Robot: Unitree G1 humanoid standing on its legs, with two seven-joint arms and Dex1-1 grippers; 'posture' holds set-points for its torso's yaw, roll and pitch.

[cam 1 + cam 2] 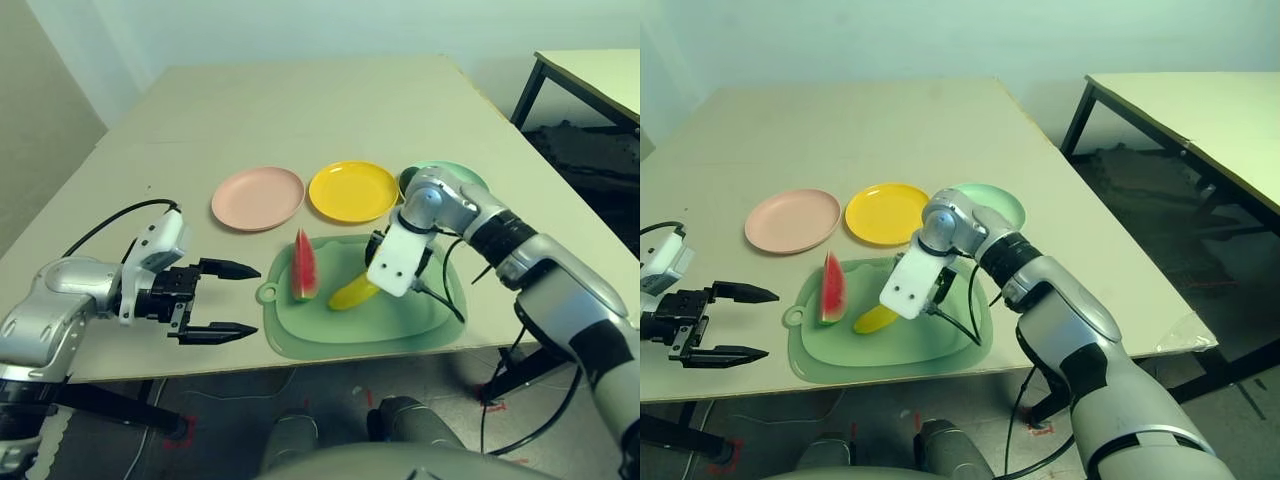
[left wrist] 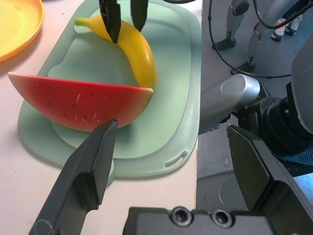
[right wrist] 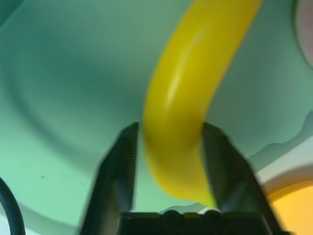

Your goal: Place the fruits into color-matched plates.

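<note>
Left eye view: three round plates are seen in a row across the middle of the table [image 1: 300, 110], the pink plate [image 1: 258, 197] on the robot's left, the yellow plate [image 1: 352, 190] in the centre and the mint green plate [image 1: 470, 177] on the right, largely hidden behind the right arm. Just in front of them a green cutting mat [image 1: 400, 325] is laid close to the table's near edge. On the mat's left part the watermelon wedge [image 1: 304, 266] is stood upright on its rind; beside it the banana [image 1: 352, 293] is lain near the middle.

The right gripper [image 2: 123, 22] is lowered over the banana, and in the right wrist view its two black fingers [image 3: 120, 161] are seen set on either side of the banana's body, close against it, not pressed together. A black cable is draped from this wrist across the mat's right part.

The left gripper [image 1: 225, 298] is held beside the mat's left edge, its fingers spread wide and pointed at the watermelon wedge, nothing between them.

Open tabletop is left behind the plates and along the left side. A second table [image 1: 1200, 110] is stood off to the right.
</note>
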